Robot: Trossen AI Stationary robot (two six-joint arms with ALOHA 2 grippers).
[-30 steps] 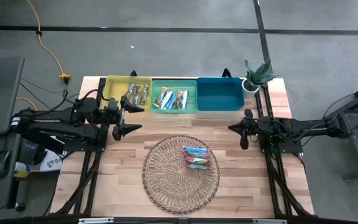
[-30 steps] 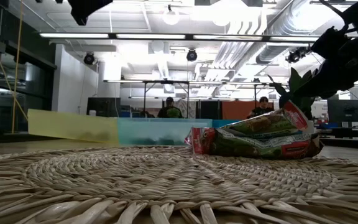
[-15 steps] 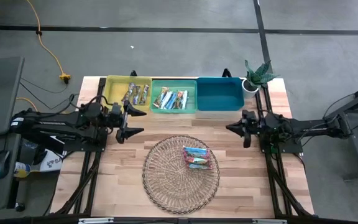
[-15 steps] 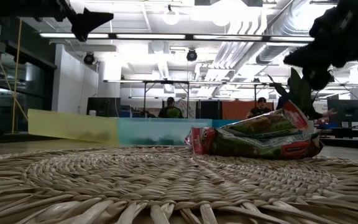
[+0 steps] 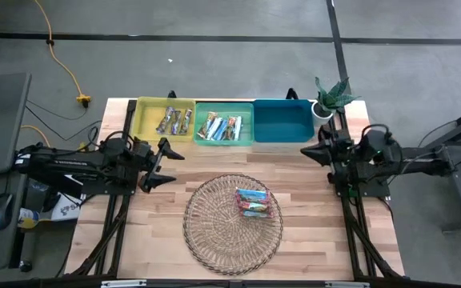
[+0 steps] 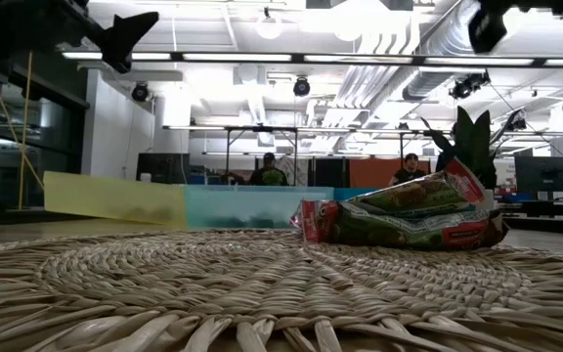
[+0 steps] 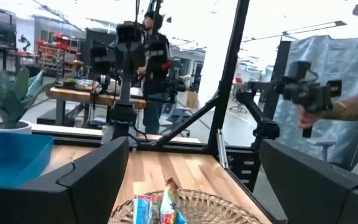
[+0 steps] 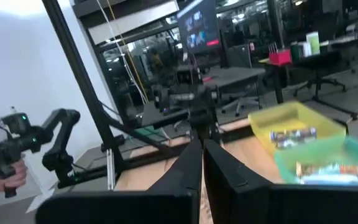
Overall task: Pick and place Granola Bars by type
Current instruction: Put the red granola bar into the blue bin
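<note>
A few granola bars (image 5: pixel 252 202) lie stacked on the round wicker tray (image 5: pixel 232 224); they also show in the low view (image 6: pixel 404 210) and the left wrist view (image 7: pixel 160 208). More bars lie in the yellow bin (image 5: pixel 174 120) and the green bin (image 5: pixel 218 126). The teal bin (image 5: pixel 282 120) shows no bars. My left gripper (image 5: pixel 167 164) is open and empty, in the air left of the tray, with its fingers wide apart in its wrist view (image 7: pixel 191 149). My right gripper (image 5: pixel 309 151) is shut and empty, right of the tray near the teal bin, and also shows in its wrist view (image 8: pixel 202 146).
The three bins stand side by side along the table's far edge. A potted plant (image 5: pixel 330 96) stands at the far right corner. Bare wood lies on both sides of the tray. People stand in the room beyond the table.
My left gripper has drawn back from the yellow bin's near edge toward the table's near edge, staying open. My right gripper has risen and drawn back toward the table's far right, away from the tray. The bars have not moved.
</note>
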